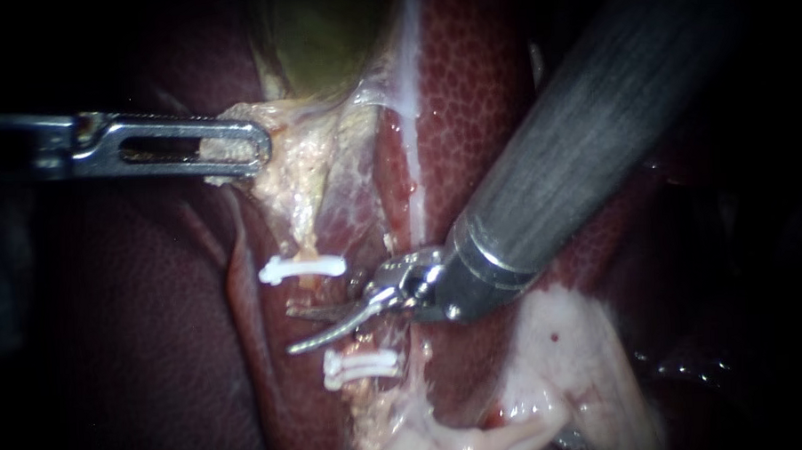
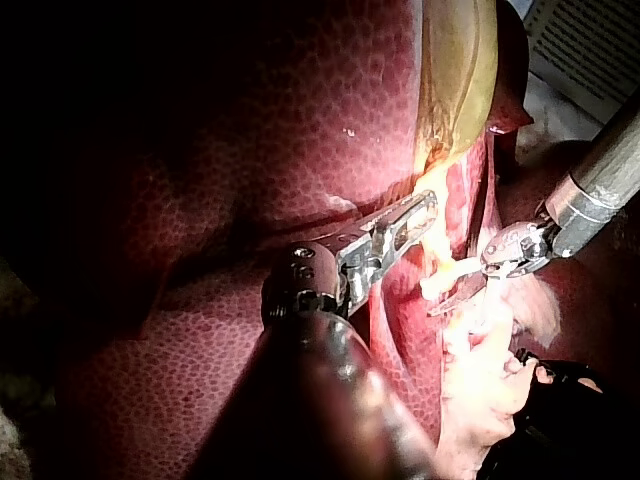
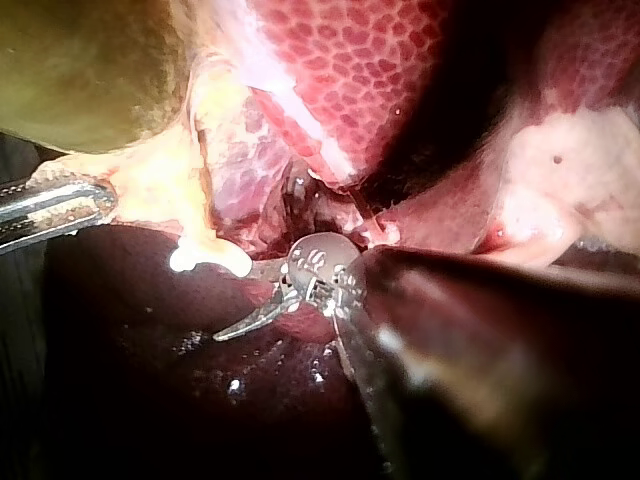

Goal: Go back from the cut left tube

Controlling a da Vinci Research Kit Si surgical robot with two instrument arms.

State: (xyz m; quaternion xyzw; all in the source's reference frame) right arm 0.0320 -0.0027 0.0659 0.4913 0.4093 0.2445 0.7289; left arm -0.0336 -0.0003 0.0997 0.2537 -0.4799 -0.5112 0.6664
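Right instrument's (image 1: 308, 329) 2 blades are spread, soft fragile cut tube (image 1: 305, 242) just beside them, so I'd grab nothing backing out; left instrument's (image 1: 234, 151) jaws pinch pale tissue (image 1: 283, 171)

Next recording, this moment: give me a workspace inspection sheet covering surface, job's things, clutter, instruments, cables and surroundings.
Surface: liver, dark red and glistening, with the greenish gallbladder against it.
Job's things: tube carrying an upper clip and two lower clips; it looks parted between them, partly hidden.
Clutter: nothing seen.
Instruments: left instrument, jaws shut on pale tissue below the gallbladder; right instrument, jaws open, lying between the upper and lower clips.
Cables: nothing seen.
Surroundings: printed sheet beyond the liver; otherwise dark.
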